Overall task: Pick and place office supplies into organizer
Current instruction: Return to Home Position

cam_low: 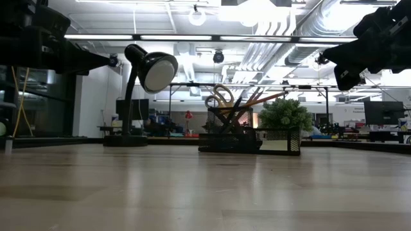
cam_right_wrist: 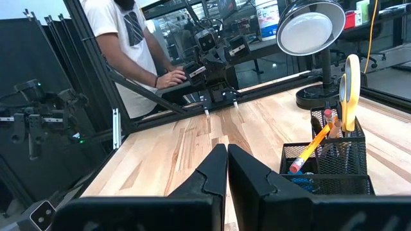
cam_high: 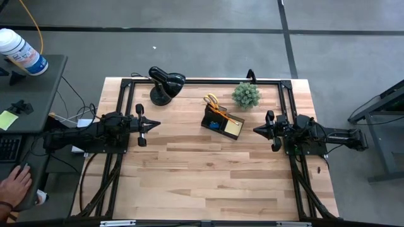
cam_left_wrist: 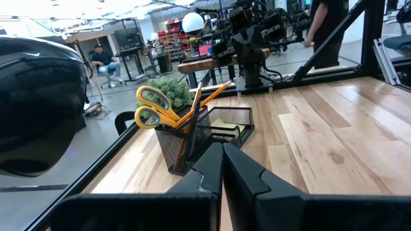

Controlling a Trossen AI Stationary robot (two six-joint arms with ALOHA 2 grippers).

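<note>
High view: desk (cam_high: 208, 176) near half open wood | organizer (cam_high: 222, 122) far centre, lamp (cam_high: 165, 84) far left, plant (cam_high: 245, 95) just beside organizer | left gripper (cam_high: 151, 125), right gripper (cam_high: 258, 130) at side edges, both fingers pressed together, empty

Black desk lamp (cam_high: 165, 84), green potted plant (cam_high: 246, 95), wooden table (cam_high: 208, 170)

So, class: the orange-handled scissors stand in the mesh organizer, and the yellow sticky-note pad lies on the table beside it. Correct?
No. The sticky-note pad lies inside the organizer, as the left wrist view shows; the scissors do stand in it.
</note>
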